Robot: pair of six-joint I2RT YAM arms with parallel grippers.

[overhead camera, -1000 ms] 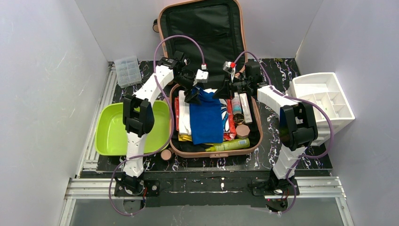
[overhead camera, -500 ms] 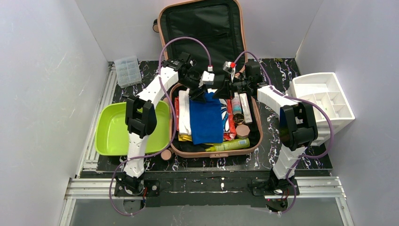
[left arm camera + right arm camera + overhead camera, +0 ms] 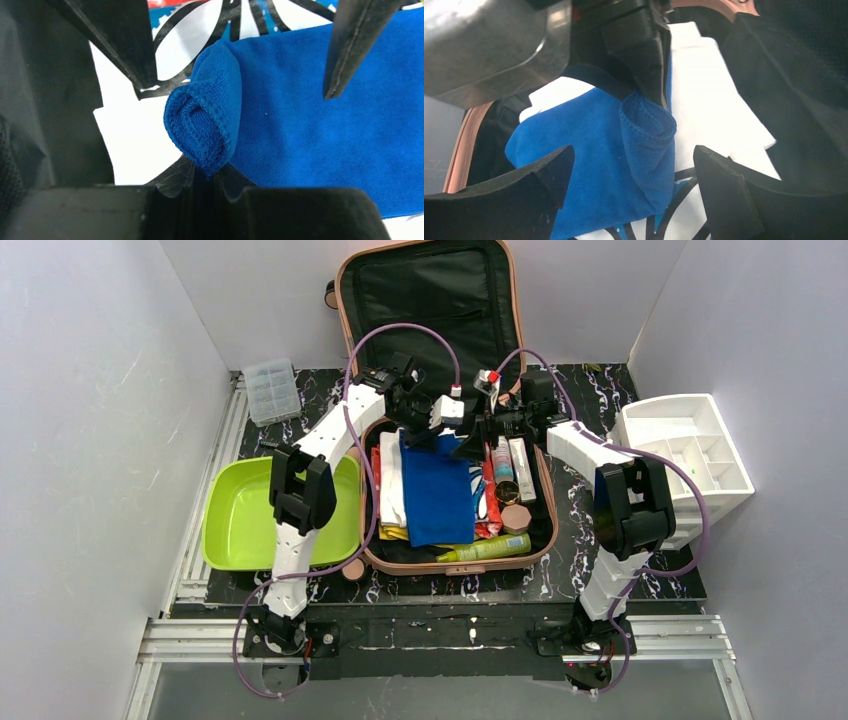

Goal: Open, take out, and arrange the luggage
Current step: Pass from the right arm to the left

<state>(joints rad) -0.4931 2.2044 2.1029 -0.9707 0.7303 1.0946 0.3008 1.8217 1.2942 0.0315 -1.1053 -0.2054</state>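
The luggage [image 3: 365,540], a salmon-pink suitcase, lies open with its black-lined lid [image 3: 430,300] leaning on the back wall. A blue cloth [image 3: 437,490] lies on top of the contents. My left gripper [image 3: 425,432] is shut on the cloth's far corner. In the left wrist view the pinched fold [image 3: 207,120] bulges out just above the left gripper [image 3: 207,175]. My right gripper [image 3: 470,445] faces it, open. In the right wrist view the right gripper [image 3: 634,185] straddles the fold [image 3: 649,145] without touching it.
Folded white clothing [image 3: 392,480], tubes [image 3: 510,465], a round jar [image 3: 514,517] and a yellow-green bottle [image 3: 485,548] fill the shell. A lime-green tray [image 3: 235,520] stands left, a white organizer [image 3: 690,455] right, a clear compartment box [image 3: 271,390] back left, a small round lid [image 3: 352,568] near the front.
My left gripper closed on the blue cloth's far corner. My right gripper, shut there before, has opened and let go.
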